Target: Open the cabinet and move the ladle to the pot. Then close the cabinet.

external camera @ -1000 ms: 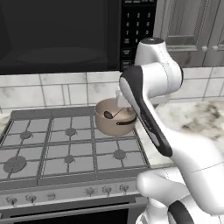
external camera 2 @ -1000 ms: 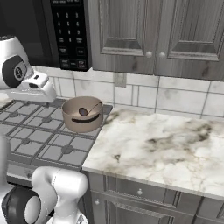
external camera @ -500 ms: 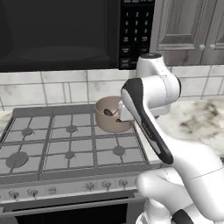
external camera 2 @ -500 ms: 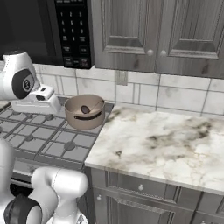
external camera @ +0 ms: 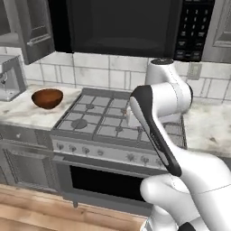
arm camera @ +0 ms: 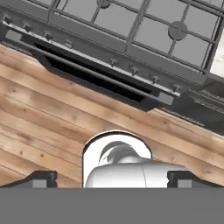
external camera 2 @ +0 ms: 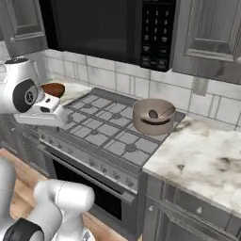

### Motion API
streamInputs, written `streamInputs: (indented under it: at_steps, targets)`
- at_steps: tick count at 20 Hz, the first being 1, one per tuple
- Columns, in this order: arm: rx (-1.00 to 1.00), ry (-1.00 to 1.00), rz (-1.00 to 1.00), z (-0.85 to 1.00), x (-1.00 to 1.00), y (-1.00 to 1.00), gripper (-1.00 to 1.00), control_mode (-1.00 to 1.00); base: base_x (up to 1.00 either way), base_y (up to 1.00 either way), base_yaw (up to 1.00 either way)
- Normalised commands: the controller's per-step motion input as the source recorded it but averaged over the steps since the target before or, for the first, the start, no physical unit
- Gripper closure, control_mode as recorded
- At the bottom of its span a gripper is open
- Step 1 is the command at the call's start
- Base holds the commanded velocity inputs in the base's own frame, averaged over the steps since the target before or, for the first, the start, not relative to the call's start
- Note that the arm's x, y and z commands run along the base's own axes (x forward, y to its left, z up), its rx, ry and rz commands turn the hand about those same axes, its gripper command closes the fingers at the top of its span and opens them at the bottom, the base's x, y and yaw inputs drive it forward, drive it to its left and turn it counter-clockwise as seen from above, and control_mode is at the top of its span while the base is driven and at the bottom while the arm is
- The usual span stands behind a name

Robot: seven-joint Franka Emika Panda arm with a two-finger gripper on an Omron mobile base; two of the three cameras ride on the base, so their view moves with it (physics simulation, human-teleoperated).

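**Ladle sits in the pot; an open cabinet door waits up and to the left of the arm**

A kitchen with a gas stove (external camera: 108, 122) under a black microwave (external camera: 117, 25). The tan pot (external camera 2: 153, 123) stands on the stove's back right burner, just beside the marble counter (external camera 2: 207, 160). The small dark ladle (external camera 2: 157, 114) lies inside it, bowl down, its thin handle leaning towards the rim on the counter side. That part of the job looks done.

The end effector (arm camera: 113, 178) hangs low in front of the stove, aimed down at the oven front and the wooden floor. Its two fingers are spread wide with nothing between them.

The grey cabinet (external camera: 34, 34) to the left of the microwave appears to have a door swung outward. It lies above and to the left of the end effector, well apart from it. Closing it would likely call for lifting and turning the hand towards that door.
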Motion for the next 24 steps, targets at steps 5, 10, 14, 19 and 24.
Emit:
streamInputs:
  at_steps: [5, 10, 14, 19, 24]
  targets:
    - [0.00, 0.00, 0.00, 0.00, 0.00, 0.00, -1.00, 1.00, 0.24, 0.26, 0.85]
    - [0.00, 0.00, 0.00, 0.00, 0.00, 0.00, -1.00, 1.00, 0.32, 0.21, 0.82]
    - [0.00, 0.00, 0.00, 0.00, 0.00, 0.00, -1.00, 1.00, 0.80, 0.10, 0.66]
    - [0.00, 0.00, 0.00, 0.00, 0.00, 0.00, -1.00, 1.00, 1.00, 0.00, 0.45]
    - [0.00, 0.00, 0.00, 0.00, 0.00, 0.00, -1.00, 1.00, 1.00, 0.01, 0.30]
